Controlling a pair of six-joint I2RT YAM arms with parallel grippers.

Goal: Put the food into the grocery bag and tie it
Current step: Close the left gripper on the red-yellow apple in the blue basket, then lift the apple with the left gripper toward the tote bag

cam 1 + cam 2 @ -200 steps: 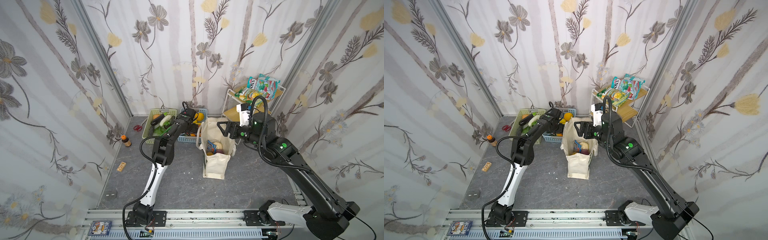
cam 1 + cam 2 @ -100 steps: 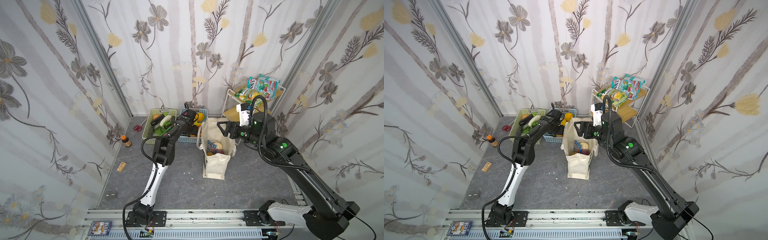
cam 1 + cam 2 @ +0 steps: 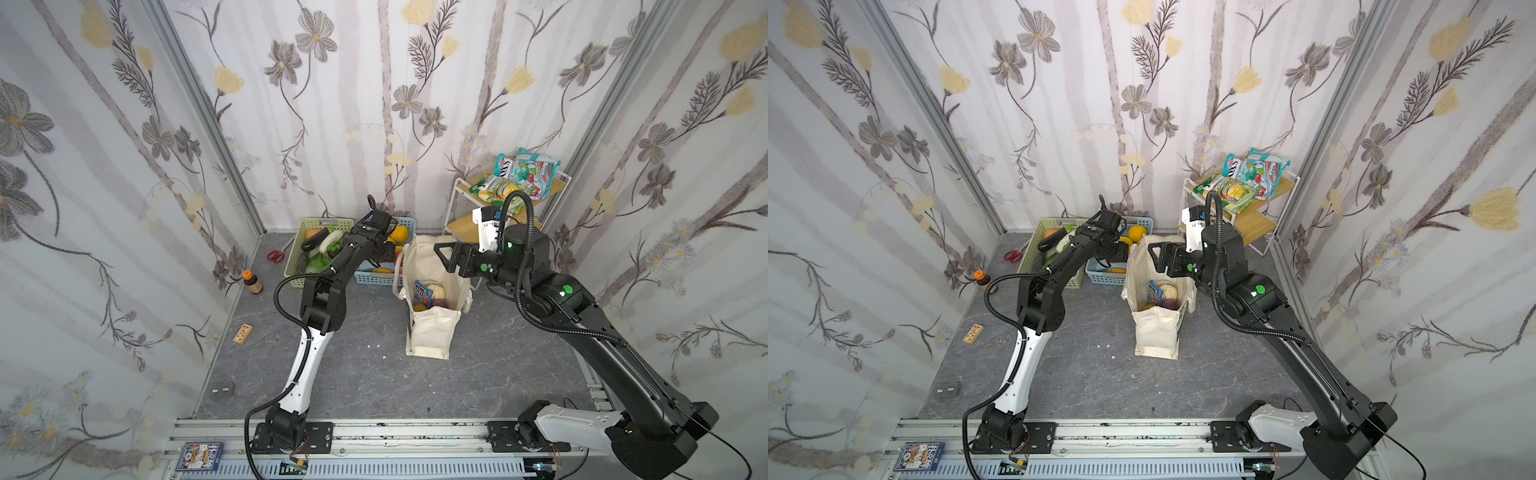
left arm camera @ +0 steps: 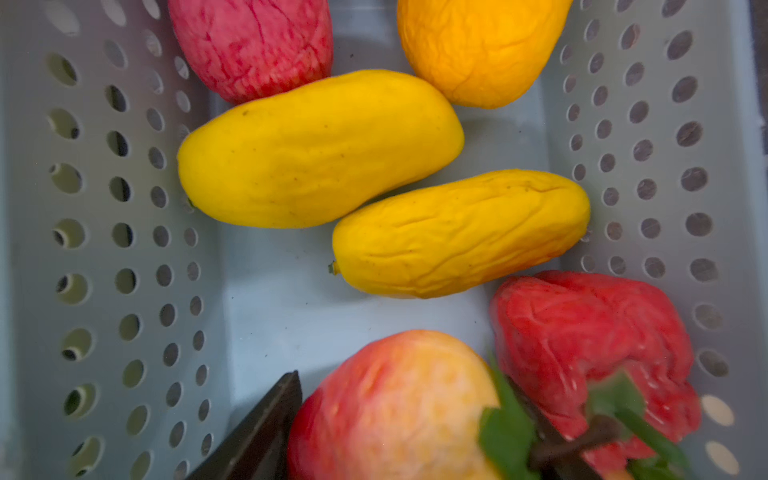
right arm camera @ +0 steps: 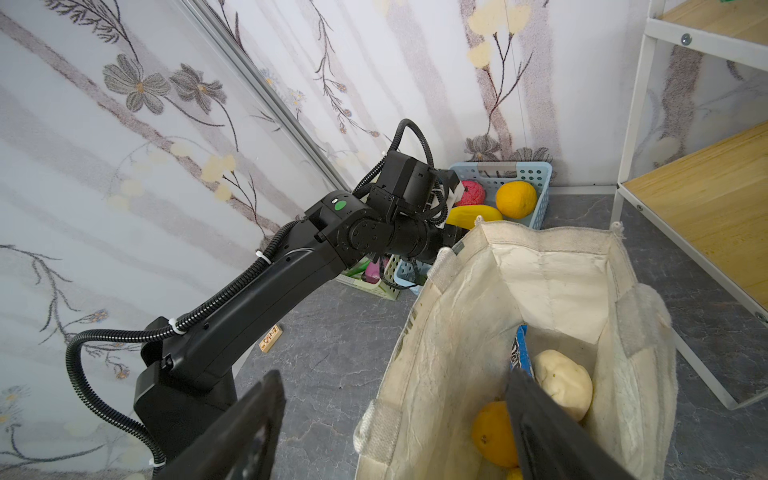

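The cream grocery bag [image 3: 432, 332] [image 3: 1156, 332] [image 5: 457, 332] stands open on the grey floor. Inside it lie a blue packet [image 5: 519, 353], a cream food [image 5: 563, 382] and an orange fruit [image 5: 492, 432]. My right gripper [image 3: 446, 257] [image 5: 392, 382] hangs open over the bag's near rim, one finger above the inside and one above the floor. My left gripper [image 3: 384, 255] [image 4: 399, 399] is down in the blue basket [image 4: 124, 249], shut on a red-and-yellow fruit [image 4: 395, 407]. Around it lie two yellow mangoes [image 4: 320, 149], an orange [image 4: 478, 45] and red fruits [image 4: 582, 345].
A green basket [image 3: 297, 270] of vegetables stands left of the blue one. A white rack [image 3: 457, 199] with snack bags [image 3: 519, 178] stands at the back right, close to my right arm. Red scissors [image 3: 274, 255], a small bottle [image 3: 252, 281] and a wooden block [image 3: 242, 333] lie on the left floor.
My left gripper has narrowed its jaws onto the red-and-yellow fruit inside the blue basket. The right arm and the bag have not moved.
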